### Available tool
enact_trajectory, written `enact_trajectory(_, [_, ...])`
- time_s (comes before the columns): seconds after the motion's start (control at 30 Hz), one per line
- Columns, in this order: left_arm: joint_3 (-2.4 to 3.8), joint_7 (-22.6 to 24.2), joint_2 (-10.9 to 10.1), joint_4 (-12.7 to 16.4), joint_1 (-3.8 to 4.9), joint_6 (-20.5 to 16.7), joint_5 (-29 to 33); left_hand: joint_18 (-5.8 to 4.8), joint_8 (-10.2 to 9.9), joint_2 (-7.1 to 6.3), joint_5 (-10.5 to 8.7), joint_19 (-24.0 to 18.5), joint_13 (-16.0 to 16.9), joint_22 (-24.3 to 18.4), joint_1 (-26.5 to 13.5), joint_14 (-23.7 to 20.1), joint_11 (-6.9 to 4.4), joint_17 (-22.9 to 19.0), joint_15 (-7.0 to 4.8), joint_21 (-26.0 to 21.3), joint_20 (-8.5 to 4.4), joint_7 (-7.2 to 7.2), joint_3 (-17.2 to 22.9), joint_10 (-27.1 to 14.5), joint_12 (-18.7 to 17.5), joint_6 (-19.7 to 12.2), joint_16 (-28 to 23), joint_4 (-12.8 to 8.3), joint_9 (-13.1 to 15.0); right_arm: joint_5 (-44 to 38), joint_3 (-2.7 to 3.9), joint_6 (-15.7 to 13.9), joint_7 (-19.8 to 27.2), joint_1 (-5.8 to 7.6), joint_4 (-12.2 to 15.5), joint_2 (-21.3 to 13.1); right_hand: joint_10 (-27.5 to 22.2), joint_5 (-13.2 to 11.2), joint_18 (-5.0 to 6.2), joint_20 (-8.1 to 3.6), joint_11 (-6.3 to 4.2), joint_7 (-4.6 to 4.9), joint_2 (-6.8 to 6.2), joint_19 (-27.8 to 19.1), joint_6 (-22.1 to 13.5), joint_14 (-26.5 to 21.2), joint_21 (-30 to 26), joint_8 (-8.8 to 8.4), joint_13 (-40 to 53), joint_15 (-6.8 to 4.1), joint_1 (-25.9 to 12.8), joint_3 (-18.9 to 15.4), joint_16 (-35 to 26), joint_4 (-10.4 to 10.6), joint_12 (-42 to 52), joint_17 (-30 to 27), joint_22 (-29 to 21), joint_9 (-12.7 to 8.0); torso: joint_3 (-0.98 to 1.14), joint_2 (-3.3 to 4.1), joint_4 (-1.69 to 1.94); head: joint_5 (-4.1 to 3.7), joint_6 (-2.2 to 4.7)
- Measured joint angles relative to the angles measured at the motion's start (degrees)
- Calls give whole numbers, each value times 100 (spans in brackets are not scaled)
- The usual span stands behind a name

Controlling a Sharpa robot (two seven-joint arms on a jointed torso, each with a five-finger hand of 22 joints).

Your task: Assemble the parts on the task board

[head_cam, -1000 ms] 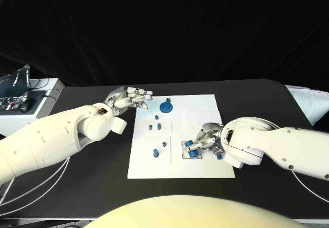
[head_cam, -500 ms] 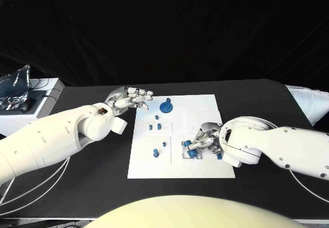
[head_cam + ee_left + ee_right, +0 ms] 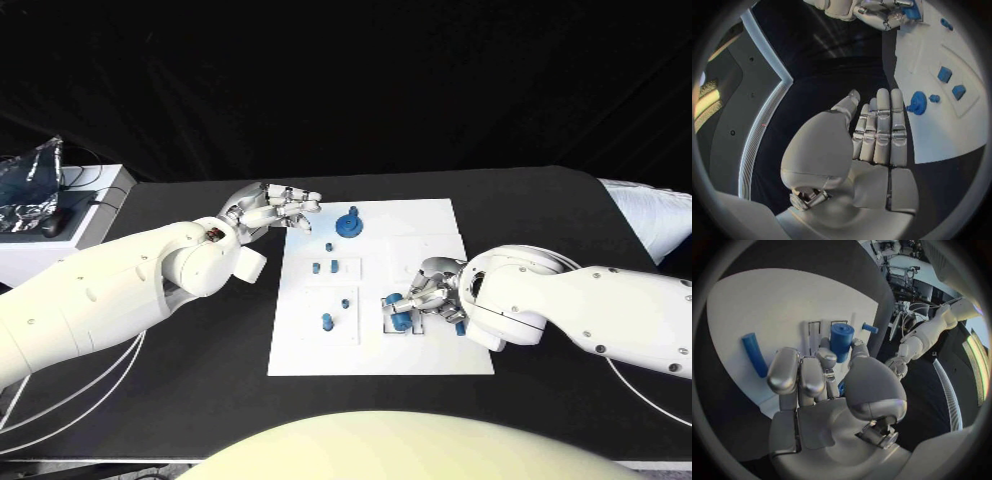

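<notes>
Right now the right hand (image 3: pixel 418 300) sits low over the near right part of the white task board (image 3: pixel 433 222), its silver fingers pinching a smooth blue cylinder (image 3: pixel 841 340) whose long axis lies roughly level above the board's outlined slot. Another blue peg (image 3: pixel 754 354) lies flat just beside it. The left hand (image 3: pixel 274 208) hangs flat, fingers straight and together, empty, at the board's far left corner on the black counter (image 3: pixel 188 360), near the toothed blue gear (image 3: pixel 349 224).
</notes>
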Motion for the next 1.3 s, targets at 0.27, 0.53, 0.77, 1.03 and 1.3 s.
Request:
enact_trajectory(0.27, [0,-5,-8,4,0,2,-2,0,0,0,0,0,0,0,0,0,0,0,0,0,0,0,0,0,0,0,0,0,0,-6,-2,-30,-3,-8,-5,17,-20,-599,1,0,-21,7,-92,0,8,-2,0,1,0,-2,-154,-7,0,290,0,0,0,-4,0,0,1,10,0])
enact_trajectory(0.53, [0,-9,-13,5,0,3,-2,0,0,0,0,0,0,0,0,0,0,0,0,0,0,0,0,0,0,0,0,0,0,-10,0,-49,2,-17,3,17,-42,-1302,1,0,-1,7,-520,0,8,-2,0,-1,-9,-2,-279,423,0,700,0,-1,-1,-39,2,0,-1,26,0])
enact_trajectory(0.77, [0,-12,-20,8,0,3,-3,0,0,0,0,0,0,0,0,0,0,-1,0,0,0,0,0,0,0,0,0,0,-1,-11,-1,-83,12,-25,25,-4,-42,-1564,1,0,-1,6,-674,0,9,-2,0,-27,-8,-2,-306,574,0,902,0,-1,-1,-40,1,0,-1,26,0])
enact_trajectory(1.03, [0,-16,-28,11,0,2,-4,0,0,0,0,0,0,0,0,0,0,-1,0,0,0,0,0,0,0,0,0,0,-1,-18,-9,-143,87,-50,125,-113,-51,-1529,1,0,-10,18,-492,0,19,-2,0,-62,-8,-2,-240,440,0,619,0,3,-2,-50,4,1,-1,34,0])
enact_trajectory(1.3, [0,-17,-35,13,0,1,-5,0,0,0,0,0,0,-1,0,0,0,-1,0,0,0,0,0,0,0,0,0,0,-1,43,-6,-285,539,-60,333,-461,-51,-1465,1,0,-11,17,-157,0,18,-2,-27,-18,-40,-2,239,513,-66,-290,-34,-64,-3,-6,4,0,0,14,0])
